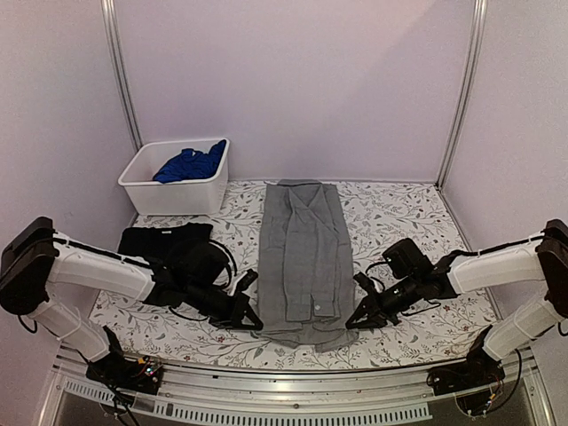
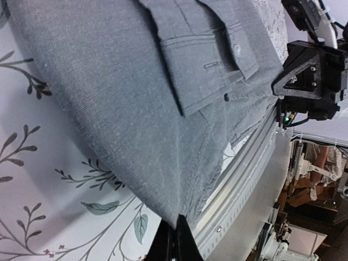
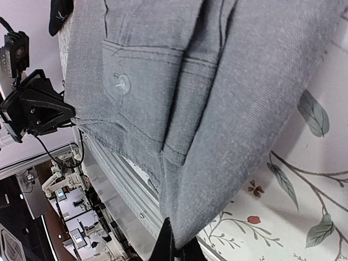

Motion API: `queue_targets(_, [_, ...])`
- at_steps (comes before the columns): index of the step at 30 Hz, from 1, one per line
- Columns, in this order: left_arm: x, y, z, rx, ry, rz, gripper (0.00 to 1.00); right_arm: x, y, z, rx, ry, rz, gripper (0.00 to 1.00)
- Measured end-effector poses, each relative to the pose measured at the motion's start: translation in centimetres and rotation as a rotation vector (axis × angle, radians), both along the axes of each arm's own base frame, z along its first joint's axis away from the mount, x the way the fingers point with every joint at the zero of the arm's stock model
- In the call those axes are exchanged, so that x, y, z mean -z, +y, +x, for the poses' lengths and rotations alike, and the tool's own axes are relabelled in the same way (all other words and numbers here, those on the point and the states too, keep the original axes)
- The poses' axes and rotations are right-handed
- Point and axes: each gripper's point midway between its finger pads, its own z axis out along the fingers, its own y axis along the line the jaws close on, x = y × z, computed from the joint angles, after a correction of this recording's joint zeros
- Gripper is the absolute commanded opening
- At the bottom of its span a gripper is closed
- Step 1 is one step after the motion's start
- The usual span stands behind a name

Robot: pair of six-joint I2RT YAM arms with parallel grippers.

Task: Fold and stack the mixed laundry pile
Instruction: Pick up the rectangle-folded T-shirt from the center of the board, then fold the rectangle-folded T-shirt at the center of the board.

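At the near left corner of the grey collared shirt [image 1: 297, 257], the left gripper [image 2: 175, 242] has its jaws pressed fully together, with the cloth's edge pinched between the tips; the fabric runs down to a point right where the dark fingers meet. At the near right corner, the right gripper [image 3: 173, 242] does the same, its jaws closed tight on the hem; from its wrist view the shirt fans out from the pinch, and a cuff with a pale button [image 3: 119, 83] lies folded on top.

Between the two grippers the shirt's near edge lies slightly rumpled, close to the metal rail [image 1: 293, 377] along the table's near side; the rest of the shirt stretches away flat, narrow and long, folded in along its length, with the collar at the far end; it sits near the middle of the floral table cover [image 1: 399, 213].

Left of the shirt, and apart from it, a black T-shirt [image 1: 164, 241] lies folded flat, partly under the left arm; whether the arm touches it cannot be told. Beyond that, at the far left corner, a white plastic bin [image 1: 173, 200] stands on the cover against the wall; a bright blue garment [image 1: 191, 164] lies crumpled inside it, reaching up toward the rim. Both arms reach inward from the near corners, low over the table.
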Motion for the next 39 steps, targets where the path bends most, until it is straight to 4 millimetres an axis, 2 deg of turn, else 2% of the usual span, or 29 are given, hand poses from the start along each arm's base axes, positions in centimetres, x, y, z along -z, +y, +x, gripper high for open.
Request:
queue_targets(2, [-1.3, -0.2, 0.5, -0.002, -0.023, -0.018, 0.00, -1.1, 0.3, 0.5, -0.003, -0.029, 0.010, 0.00])
queue_targets(5, [-2.8, -0.8, 2.1, -0.009, -0.059, -0.039, 0.00, -3.1, 1.0, 2.4, 0.004, -0.098, 0.030, 0.00])
queue_targets(8, [-4.0, -1.2, 4.5, -0.034, -0.090, -0.053, 0.00, -4.7, 1.3, 4.6, 0.024, -0.165, 0.046, 0.00])
queue_targets(11, [-4.8, -1.4, 7.5, -0.073, -0.120, -0.060, 0.00, -6.3, 1.3, 7.7, 0.054, -0.231, 0.055, 0.00])
queue_targets(19, [-5.9, -1.9, 15.0, -0.143, -0.174, -0.071, 0.00, -6.9, 0.5, 14.6, 0.109, -0.310, 0.032, 0.00])
queue_targets(23, [-6.1, -2.2, 19.2, -0.175, -0.203, -0.075, 0.00, -6.7, 0.0, 19.4, 0.145, -0.341, 0.027, 0.00])
queue_targets(28, [-5.4, -2.3, 25.5, -0.223, -0.237, -0.071, 0.00, -6.2, -0.3, 24.5, 0.171, -0.372, 0.033, 0.00])
queue_targets(33, [-3.4, -2.0, 30.3, -0.268, -0.242, -0.058, 0.00, -5.4, -0.6, 29.5, 0.191, -0.401, 0.049, 0.00])
queue_targets(39, [-0.6, -1.0, 33.0, -0.310, -0.216, -0.030, 0.00, -3.4, -1.0, 33.7, 0.207, -0.402, 0.065, 0.00])
